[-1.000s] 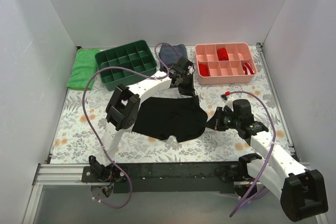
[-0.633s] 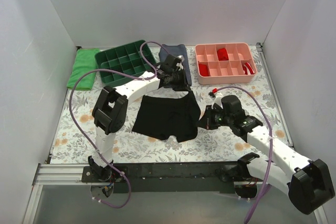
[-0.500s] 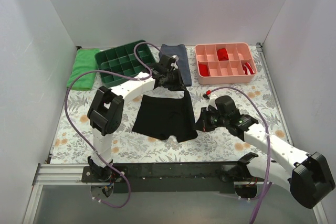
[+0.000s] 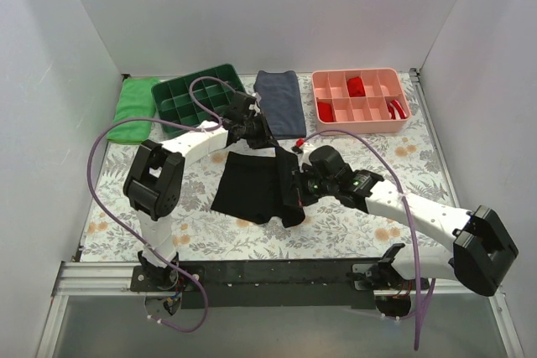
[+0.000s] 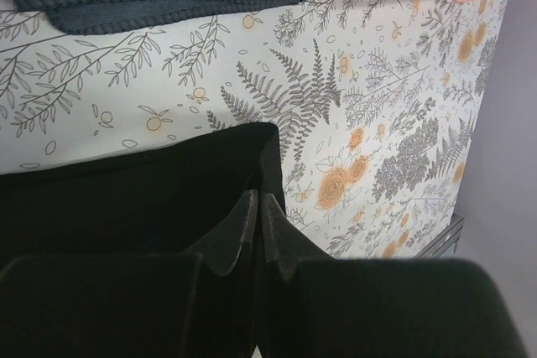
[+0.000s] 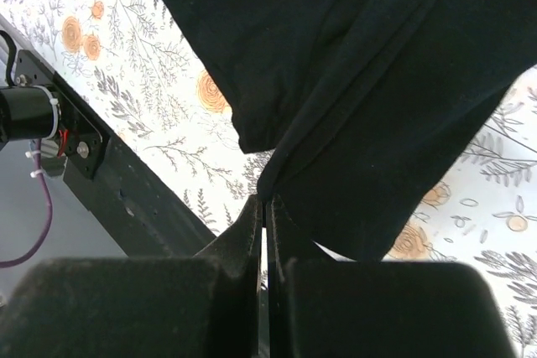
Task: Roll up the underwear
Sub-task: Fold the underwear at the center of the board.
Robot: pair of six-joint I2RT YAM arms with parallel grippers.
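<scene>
From above, the right gripper [image 4: 295,190] hides the right edge of the underwear [image 4: 252,186] on the table [image 4: 377,241] — we pinch its near hem there and its far corner in the left gripper [image 5: 258,197], both clamped tight.

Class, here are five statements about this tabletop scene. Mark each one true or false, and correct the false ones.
1. Both the left gripper and the right gripper are shut on the black underwear. True.
2. The green tray holds red rolled garments. False: they sit in the pink tray.
3. The navy-grey cloth lies between the two trays. True.
4. The underwear is rolled up tight. False: most of it lies spread flat.
5. The green cloth lies beside the pink tray. False: it lies beside the green tray.
</scene>
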